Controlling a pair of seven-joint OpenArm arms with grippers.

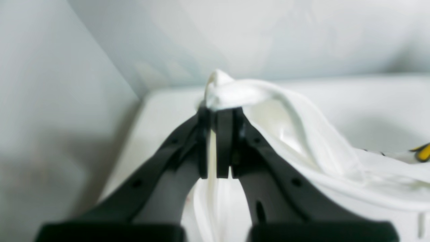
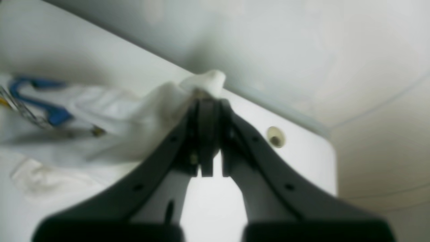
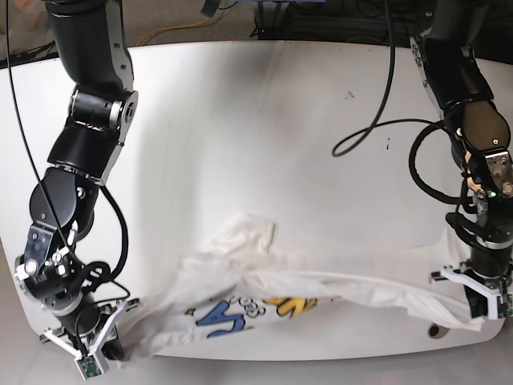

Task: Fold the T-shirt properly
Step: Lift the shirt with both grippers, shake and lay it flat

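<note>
Clenched on a bunch of white shirt (image 1: 302, 134), the left gripper (image 1: 218, 141) points toward the table (image 1: 369, 101) edge. In the right wrist view, the right gripper (image 2: 208, 141) also pinches a shirt (image 2: 100, 111) corner near the table (image 2: 302, 158) corner. From the base view, both arms reach down to the near table (image 3: 240, 120) edge, the shirt (image 3: 304, 297) stretched between them, print up.

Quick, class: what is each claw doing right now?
Left claw: closed, holding the T-shirt.
Right claw: closed, holding the T-shirt too.
</note>
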